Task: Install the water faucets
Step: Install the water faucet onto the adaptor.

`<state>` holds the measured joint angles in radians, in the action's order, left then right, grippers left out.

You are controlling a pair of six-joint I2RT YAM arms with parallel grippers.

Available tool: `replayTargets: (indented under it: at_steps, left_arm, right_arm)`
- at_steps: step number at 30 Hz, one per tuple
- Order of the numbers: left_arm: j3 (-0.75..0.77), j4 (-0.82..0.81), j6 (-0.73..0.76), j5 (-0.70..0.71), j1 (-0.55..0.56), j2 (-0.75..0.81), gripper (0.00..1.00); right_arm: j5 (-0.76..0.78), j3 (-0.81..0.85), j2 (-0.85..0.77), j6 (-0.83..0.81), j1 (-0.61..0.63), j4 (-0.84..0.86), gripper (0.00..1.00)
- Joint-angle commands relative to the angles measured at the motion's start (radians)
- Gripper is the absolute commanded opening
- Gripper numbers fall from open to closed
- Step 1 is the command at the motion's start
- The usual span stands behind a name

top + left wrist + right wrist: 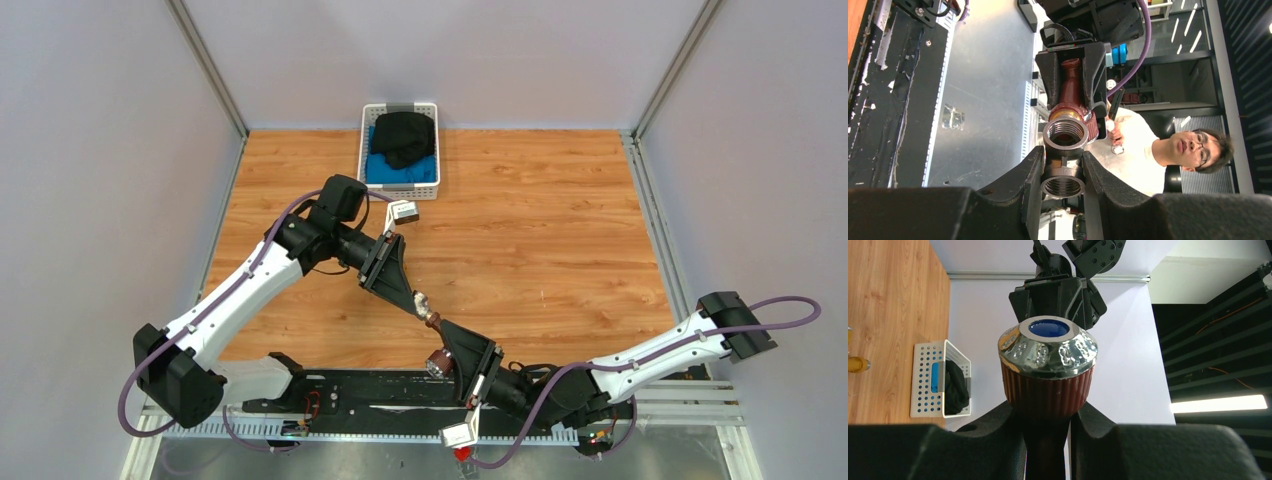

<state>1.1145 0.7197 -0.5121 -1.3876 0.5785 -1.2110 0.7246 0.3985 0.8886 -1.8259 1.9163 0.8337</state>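
Faucet (1048, 360) with reddish-brown body is sitting clamped in the right claw (1048, 412), apparently touching the grey fitting (1064, 134) that the left claw (1063, 167) is gripping above the counter (560, 230).

Pale grey walls (500, 50) enclose a wooden tabletop (540, 230).

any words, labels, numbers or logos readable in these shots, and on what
No text can be read in any view.
Blue cap of the red-brown faucet: plain, no lettering.
Grey fitting: no marks visible.
Left wrist's white box and right wrist's white box: any print too small to read.
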Motion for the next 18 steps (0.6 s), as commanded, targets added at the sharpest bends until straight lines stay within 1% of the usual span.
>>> replayTargets:
  at_steps: [1, 3, 9, 18]
  left_arm:
    - [0.013, 0.023, 0.023, 0.005, 0.018, -0.001, 0.00]
    - [0.013, 0.024, 0.032, 0.005, 0.018, -0.004, 0.00]
    - [0.035, 0.024, 0.043, 0.020, 0.019, -0.005, 0.00]
    - [0.041, 0.026, 0.055, 0.005, 0.024, -0.001, 0.00]
  right_arm:
    - [-0.048, 0.024, -0.012, 0.020, -0.016, 0.073, 0.00]
    - [-0.048, 0.035, -0.010, 0.032, -0.016, 0.044, 0.00]
    - [-0.062, 0.047, 0.003, 0.037, -0.017, 0.053, 0.00]
    - [-0.054, 0.043, 0.036, 0.056, -0.017, 0.119, 0.00]
